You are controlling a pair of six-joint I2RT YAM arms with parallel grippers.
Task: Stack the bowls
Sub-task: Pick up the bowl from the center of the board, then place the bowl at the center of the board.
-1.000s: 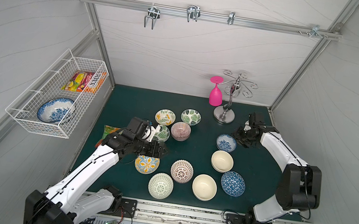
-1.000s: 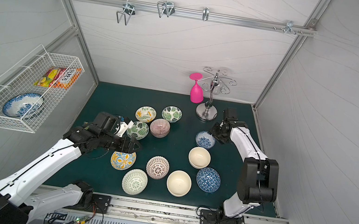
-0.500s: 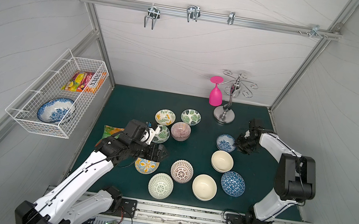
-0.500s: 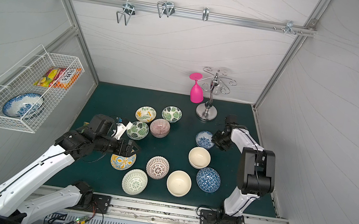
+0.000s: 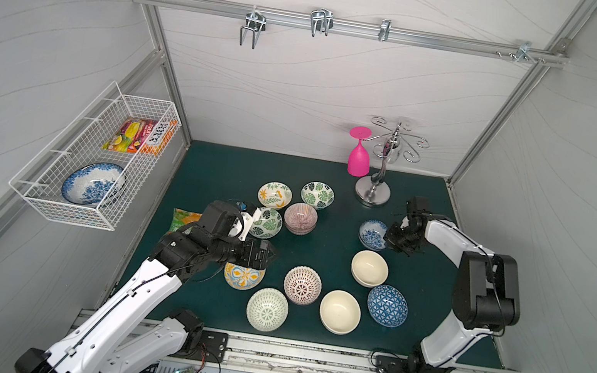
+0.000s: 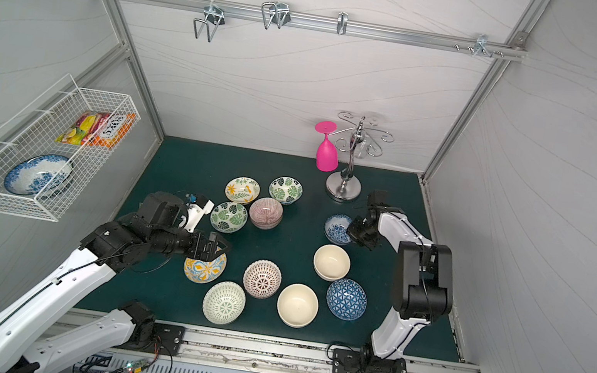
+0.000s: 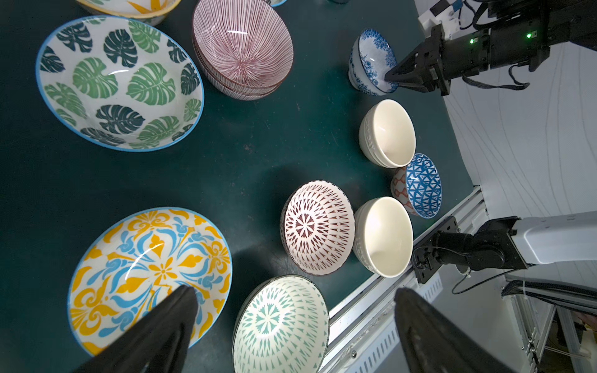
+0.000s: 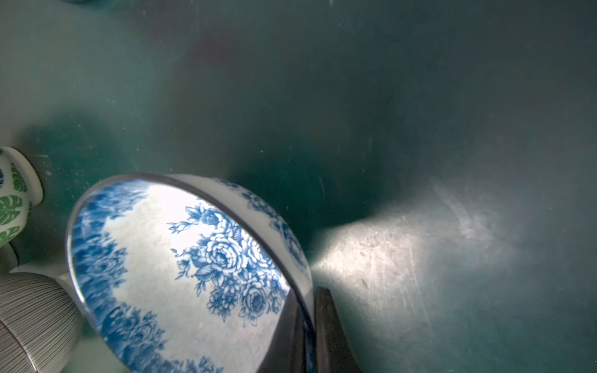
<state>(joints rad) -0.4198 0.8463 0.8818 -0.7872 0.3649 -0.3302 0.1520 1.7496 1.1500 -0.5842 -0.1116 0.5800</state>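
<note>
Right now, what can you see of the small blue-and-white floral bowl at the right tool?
The small blue-and-white floral bowl is round, glossy ceramic: white inside with blue roses, a blue floral band outside, narrow foot. Empty, open side up on the dark green mat, touching no other bowl. The right tool is shut on its rim, one finger inside, one outside.

Wire basket (image 5: pixel 61 213) on L wall: blue-white big bowl (image 5: pixel 92 183) at near end, snack pack (image 5: pixel 138 136) at far end. Rail (image 5: pixel 354 30) across back wall w/ hooks (image 5: pixel 252 28). Chrome stand (image 5: pixel 372 195) at table (image 5: pixel 234 169) rear, pink glass (image 5: pixel 358 160) hung inverted on it. Green pouch (image 5: pixel 184 218) flat nr table's L edge.
</note>
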